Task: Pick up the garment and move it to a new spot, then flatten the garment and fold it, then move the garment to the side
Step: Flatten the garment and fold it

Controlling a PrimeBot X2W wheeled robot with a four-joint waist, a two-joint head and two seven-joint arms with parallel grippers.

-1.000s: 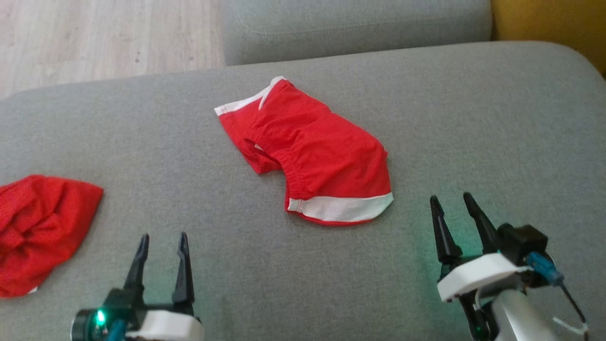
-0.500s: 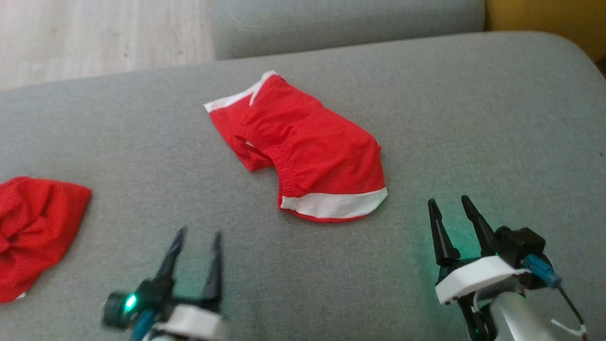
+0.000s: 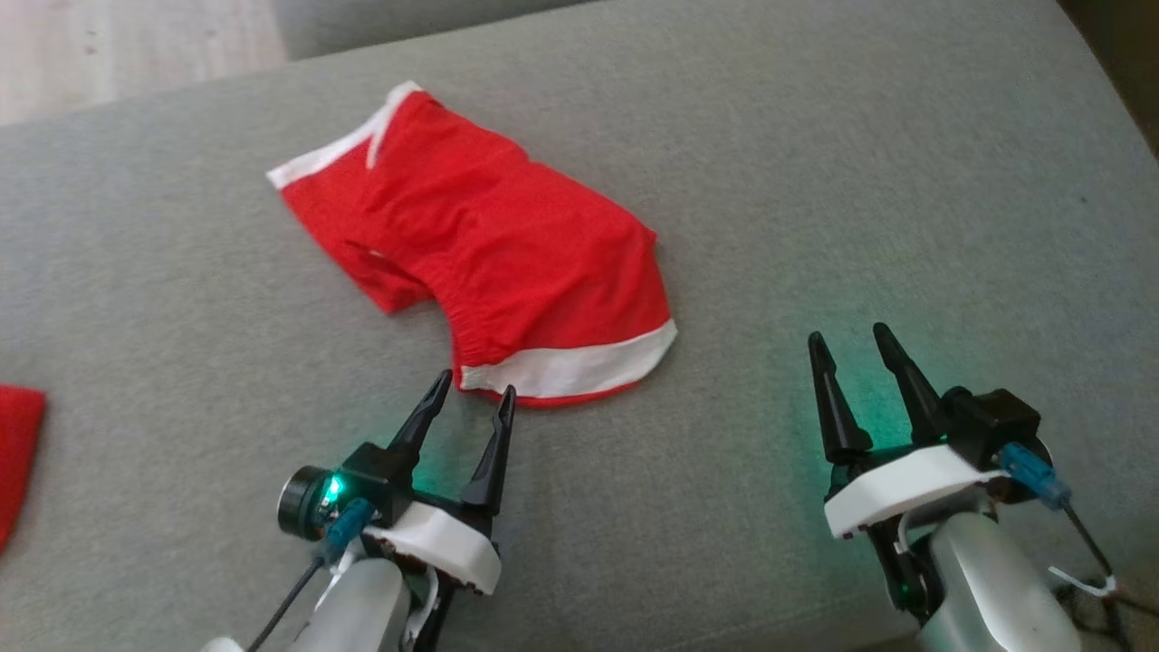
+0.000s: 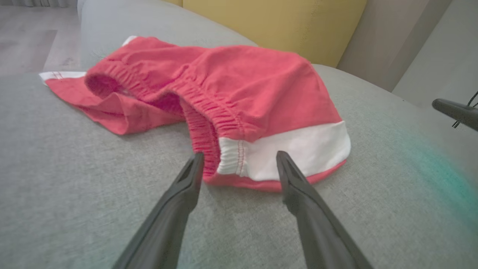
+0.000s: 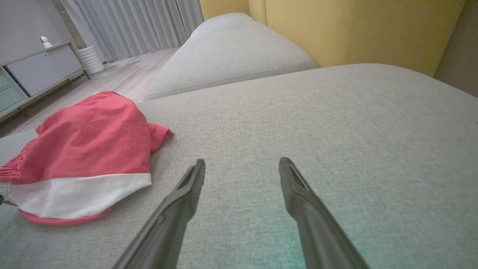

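Note:
At the head view's left edge only a red corner of the garment (image 3: 16, 453) shows; the rest is cut off. In the middle of the grey cushion lies a smaller red piece (image 3: 507, 244) with white stripes and an elastic band, also in the left wrist view (image 4: 242, 86) and the right wrist view (image 5: 89, 142). My left gripper (image 3: 476, 384) is open, its tips at that piece's near white stripe, which sits between the fingers (image 4: 239, 154). Well to the right, my right gripper (image 3: 847, 333) hangs open over bare cushion (image 5: 242, 160).
The grey sofa cushion (image 3: 905, 181) carries everything. A second grey cushion (image 5: 231, 56) lies beyond it, with a yellow backrest (image 4: 269, 22) behind. Wooden floor (image 3: 109, 45) shows past the far left edge. A tip of the right gripper's finger (image 4: 453, 110) shows in the left wrist view.
The camera has shifted, sliding everything left and up in the picture. My left gripper has moved forward and to the right, up to the striped piece's near edge. The right gripper has barely moved.

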